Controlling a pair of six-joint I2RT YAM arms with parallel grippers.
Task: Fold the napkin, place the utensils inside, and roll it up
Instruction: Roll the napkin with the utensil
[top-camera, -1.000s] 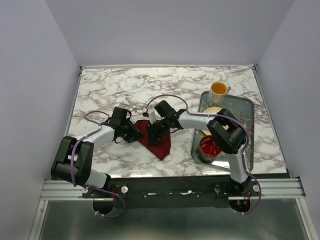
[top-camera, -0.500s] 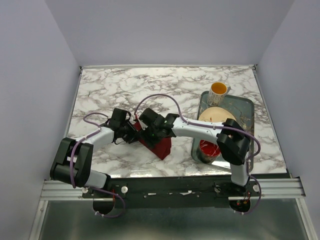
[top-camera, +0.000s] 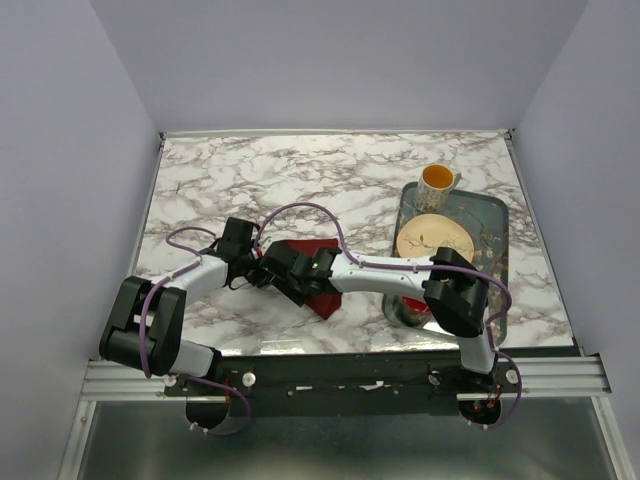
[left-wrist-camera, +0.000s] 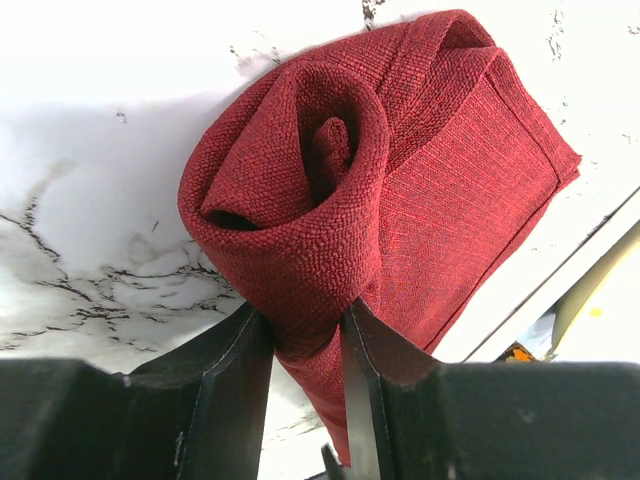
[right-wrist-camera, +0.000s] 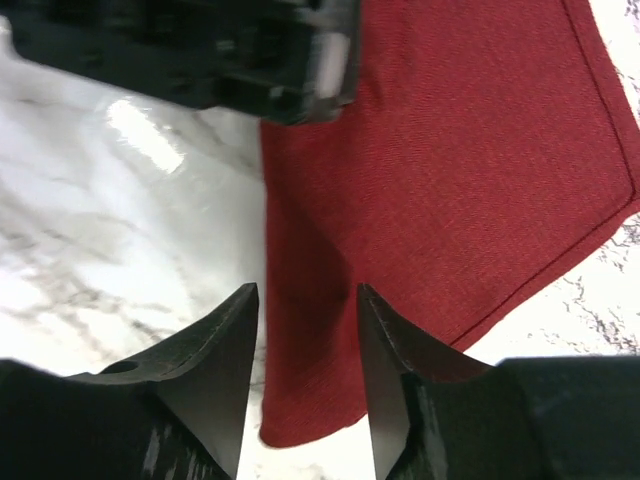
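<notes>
Currently the left gripper (left-wrist-camera: 305, 325) pinches the half-rolled napkin (left-wrist-camera: 400, 190), at 9 o'clock from the tray (top-camera: 492, 212); the right gripper (right-wrist-camera: 305, 300) hovers spread over its flat tail. Slackening that pinch could let the roll unwind

Left wrist (top-camera: 238, 243) beside right wrist (top-camera: 303, 272); left jaws clamped (right jaws parted).

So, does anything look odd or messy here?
Yes: the napkin is only partly rolled. Its rolled end, pinched in the left gripper, is loose and lopsided, more a cone than a tight roll, while the rest lies flat on the table.
</notes>
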